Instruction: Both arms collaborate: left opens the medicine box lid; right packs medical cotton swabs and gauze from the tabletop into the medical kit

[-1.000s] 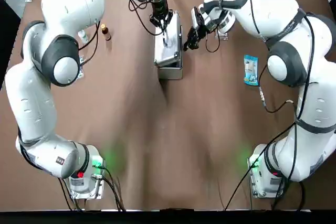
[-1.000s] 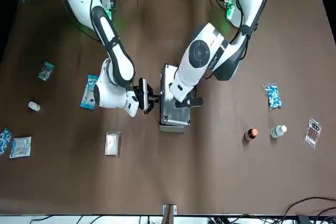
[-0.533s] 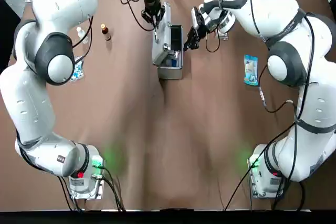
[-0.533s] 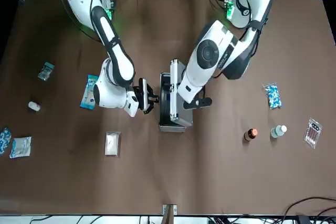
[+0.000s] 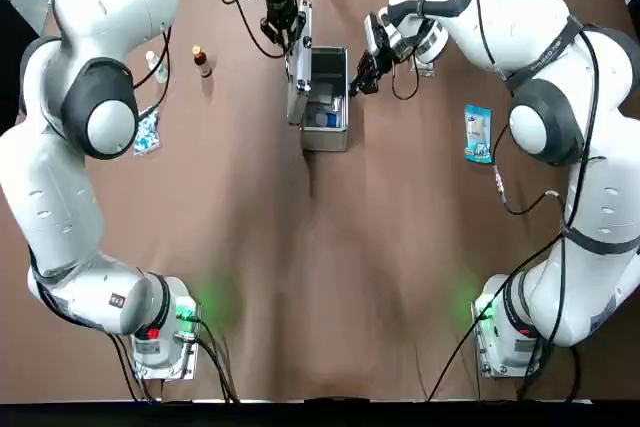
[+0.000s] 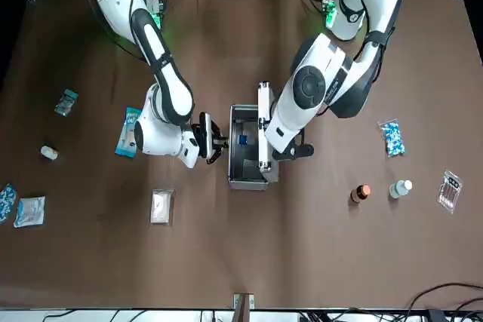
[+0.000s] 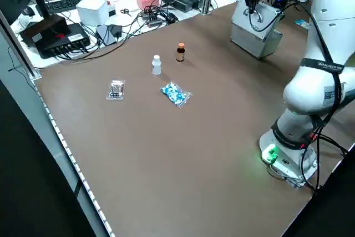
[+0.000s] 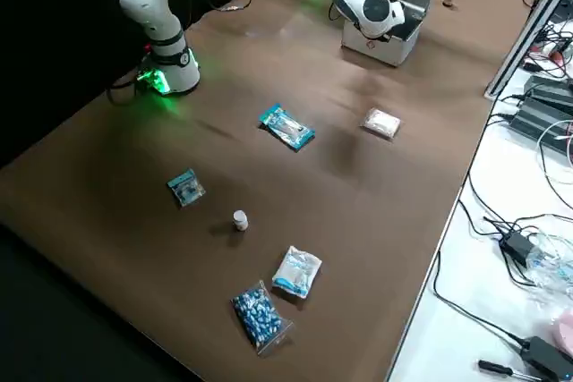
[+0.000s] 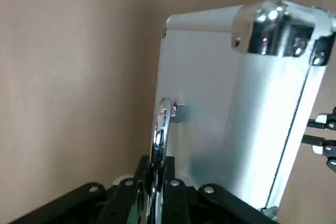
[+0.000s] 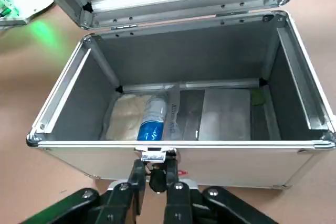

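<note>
- Evidently, from the top view, you had the lid (image 5: pixel 300 77) swung up off the medicine box (image 5: pixel 325 144), so opening was the step in hand and looked nearly finished.
- Across the table, the front view showed you the swab packet (image 6: pixel 127 133) and the gauze (image 6: pixel 161 207) lying outside the box, on the right arm's side, packing not begun.
- Your left side view showed the box from outside, its inside hidden.
- The right side view gave you both packets flat on the table, apart from each other.
- In the left wrist view, your left gripper (image 9: pixel 156 169) was clamped on the lid's handle (image 9: pixel 161 129); it probably needed to ease the lid fully back before releasing.
- The right wrist view put your right gripper (image 10: pixel 155 166) at the box's front latch, fingers nearly shut. Next, it likely had to back away and go for a packet.
</note>
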Controlling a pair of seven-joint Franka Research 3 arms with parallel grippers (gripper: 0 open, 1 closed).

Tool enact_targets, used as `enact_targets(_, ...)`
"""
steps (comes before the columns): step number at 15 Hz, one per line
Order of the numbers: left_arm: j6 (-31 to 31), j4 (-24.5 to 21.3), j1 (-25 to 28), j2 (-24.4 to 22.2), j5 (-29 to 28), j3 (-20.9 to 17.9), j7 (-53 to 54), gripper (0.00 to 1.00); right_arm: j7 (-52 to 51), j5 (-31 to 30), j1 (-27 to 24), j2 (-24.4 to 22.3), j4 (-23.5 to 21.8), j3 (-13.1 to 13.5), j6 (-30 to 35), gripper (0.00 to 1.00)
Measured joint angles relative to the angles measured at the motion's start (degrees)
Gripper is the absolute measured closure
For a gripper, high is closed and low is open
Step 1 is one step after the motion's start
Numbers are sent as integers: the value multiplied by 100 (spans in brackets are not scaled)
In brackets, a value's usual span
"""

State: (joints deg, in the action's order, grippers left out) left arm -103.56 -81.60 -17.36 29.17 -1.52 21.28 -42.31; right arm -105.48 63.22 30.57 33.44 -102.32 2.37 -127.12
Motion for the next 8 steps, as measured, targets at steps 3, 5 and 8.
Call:
enact_targets(3, 31, -88, 113, -48, 5, 25, 202, 86, 0, 0, 1, 0, 3, 0, 0, 79)
enact_targets(5, 34, -121, 185, -57, 20, 56, 298, 86, 0, 0, 2, 0, 5, 0, 0, 79)
enact_targets(8, 71, -166, 288, -63, 43, 84, 374, 84, 0, 0, 5, 0, 7, 0, -3, 79)
